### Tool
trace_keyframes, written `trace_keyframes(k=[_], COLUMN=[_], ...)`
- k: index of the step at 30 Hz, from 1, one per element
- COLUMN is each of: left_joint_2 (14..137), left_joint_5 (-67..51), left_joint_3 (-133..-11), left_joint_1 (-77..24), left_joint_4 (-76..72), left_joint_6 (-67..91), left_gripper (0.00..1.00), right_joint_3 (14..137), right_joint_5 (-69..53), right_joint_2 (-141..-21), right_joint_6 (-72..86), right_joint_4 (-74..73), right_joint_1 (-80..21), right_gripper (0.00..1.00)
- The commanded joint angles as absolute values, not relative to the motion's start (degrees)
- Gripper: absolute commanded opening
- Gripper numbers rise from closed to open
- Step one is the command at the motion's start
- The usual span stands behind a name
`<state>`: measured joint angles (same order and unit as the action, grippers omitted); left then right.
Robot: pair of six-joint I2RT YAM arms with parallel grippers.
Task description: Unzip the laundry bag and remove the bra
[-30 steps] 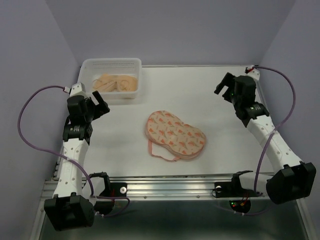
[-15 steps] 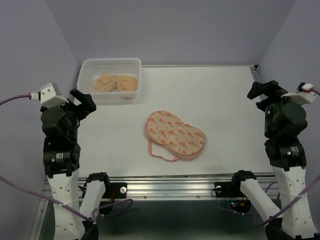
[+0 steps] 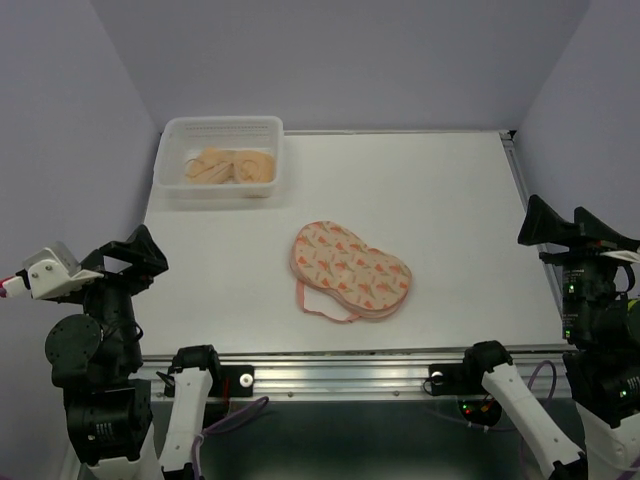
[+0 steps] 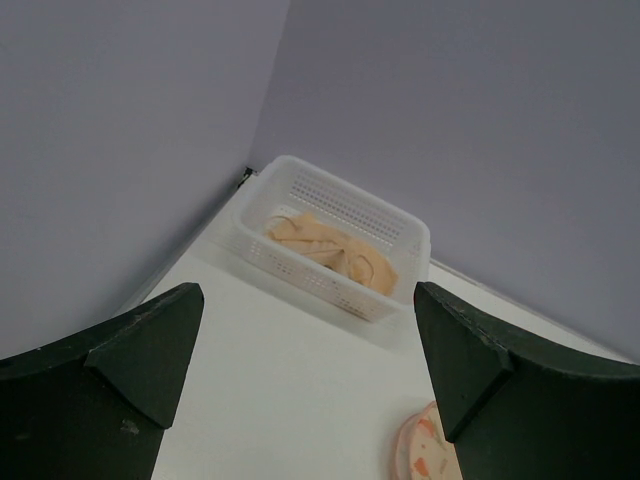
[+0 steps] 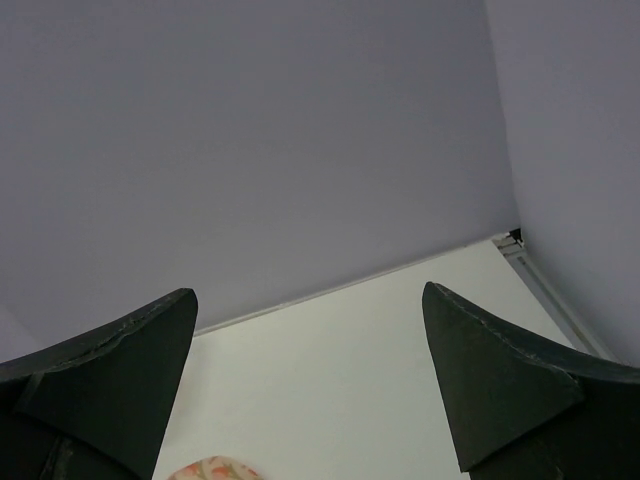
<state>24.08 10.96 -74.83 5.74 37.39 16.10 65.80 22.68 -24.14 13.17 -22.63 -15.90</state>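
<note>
In the top view, the laundry bag (image 3: 350,268) is seen lying flat near the middle of the surface (image 3: 450,200), closed as far as can be told, with its strap loop (image 3: 320,305) on the near side. The bra is seen lying in a white basket at the back left. The left pincer (image 3: 148,258) and the right pincer (image 3: 555,222) are held well apart from the bag at the near corners, both released and empty. No zip pull can be made out, so the loop or trim could be pinched by mistake and the whole bag dragged. If the bag is not pinned by the other arm, it is likely to slide rather than unzip. In the left wrist view, the fingers (image 4: 130,350) are spread wide. A white basket (image 4: 310,280) with beige pieces (image 4: 330,245) is framed between them, and these are the bra. Only an edge of the bag (image 4: 430,450) is caught there. In the right wrist view, the fingers (image 5: 500,380) are likewise parted. A mere sliver of the bag (image 5: 210,468) is shown, so an approach could be misjudged.
</note>
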Motion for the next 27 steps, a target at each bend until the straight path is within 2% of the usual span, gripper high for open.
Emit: trace_keyframes(k=[1, 27], left_joint_2=[22.8, 20.8], left_joint_5=[9.8, 10.5], left_joint_3=[-75.4, -69.9], left_joint_1=[5.9, 5.0], left_joint_4=[38.2, 35.5], left_joint_6=[15.0, 16.0], left_gripper=[0.99, 0.99], right_joint_3=[63.7, 60.6], right_joint_5=[25.1, 23.8], right_joint_2=[-21.6, -19.7], right_joint_6=[8.0, 6.9], right_joint_4=[-21.5, -20.1], right_joint_1=[-17.8, -21.4], right_gripper=[1.00, 1.00])
